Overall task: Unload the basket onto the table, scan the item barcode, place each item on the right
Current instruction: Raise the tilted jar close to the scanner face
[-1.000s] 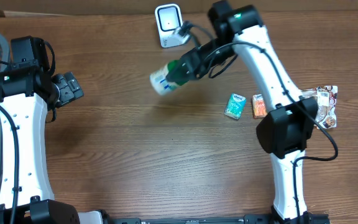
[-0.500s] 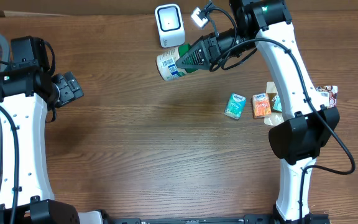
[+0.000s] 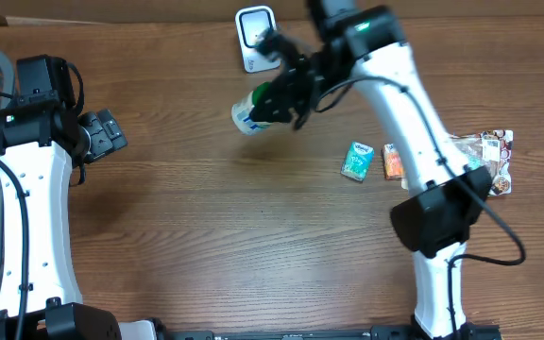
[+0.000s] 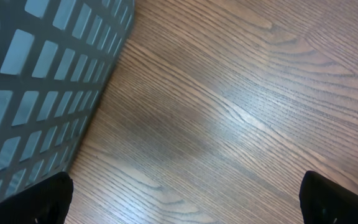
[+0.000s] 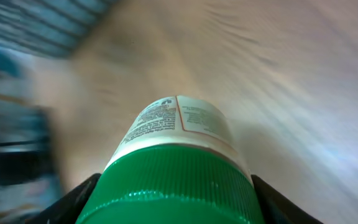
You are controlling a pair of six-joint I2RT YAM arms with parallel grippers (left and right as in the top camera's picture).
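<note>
Green-capped bottle (image 3: pixel 246 117) clamped in right gripper (image 3: pixel 276 100)

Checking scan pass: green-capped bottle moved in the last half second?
Yes. The green-capped bottle has shifted away from the barcode scanner, lower in the overhead view.

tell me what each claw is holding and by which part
Right claw grips the white plastic bottle by its ribbed green cap; left claw is open, holding nothing.
</note>
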